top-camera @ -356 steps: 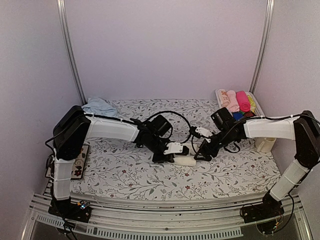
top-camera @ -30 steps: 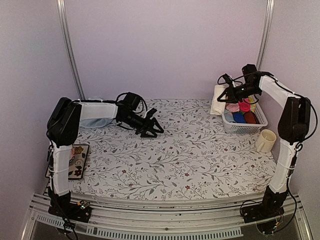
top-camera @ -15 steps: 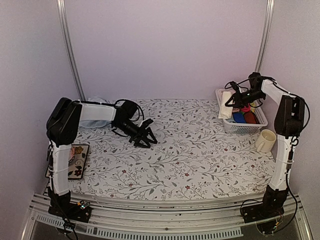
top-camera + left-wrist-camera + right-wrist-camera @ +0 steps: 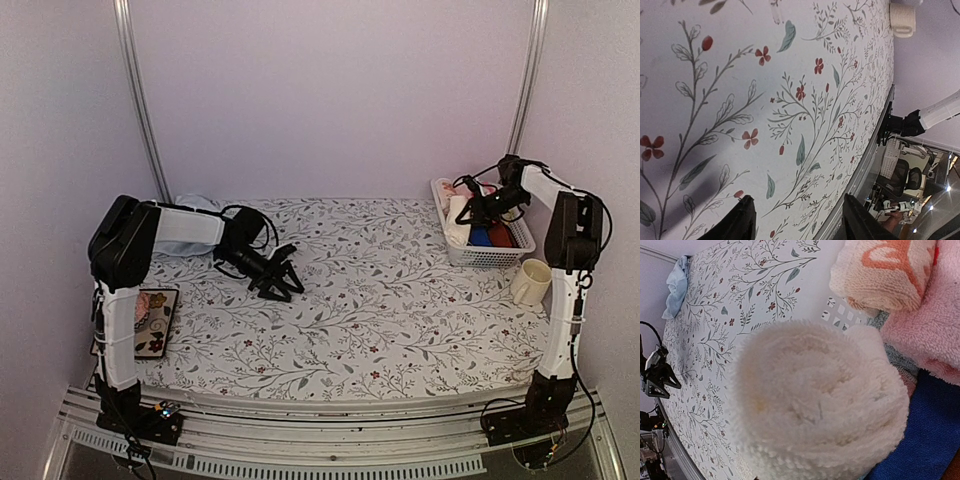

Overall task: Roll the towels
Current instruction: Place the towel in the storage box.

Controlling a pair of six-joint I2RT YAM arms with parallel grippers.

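The right end effector (image 4: 472,208) clamps the rolled cream towel (image 4: 815,405), with the basket (image 4: 495,258) beneath, likely to stow it. The left end effector (image 4: 278,282) is wide and empty, with the blue towel (image 4: 192,206) behind.

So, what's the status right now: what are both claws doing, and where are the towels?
Left gripper open, empty, low over the table. Right gripper shut on rolled cream towel, at the basket. Blue towel bunched, back left. Nothing in the way.

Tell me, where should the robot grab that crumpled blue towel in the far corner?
Probably a raised fold on the light blue towel, pinched from above by the left gripper, which is open nearby. The towel lies in a crumpled heap with no flat edge showing, so a top ridge looks easiest.
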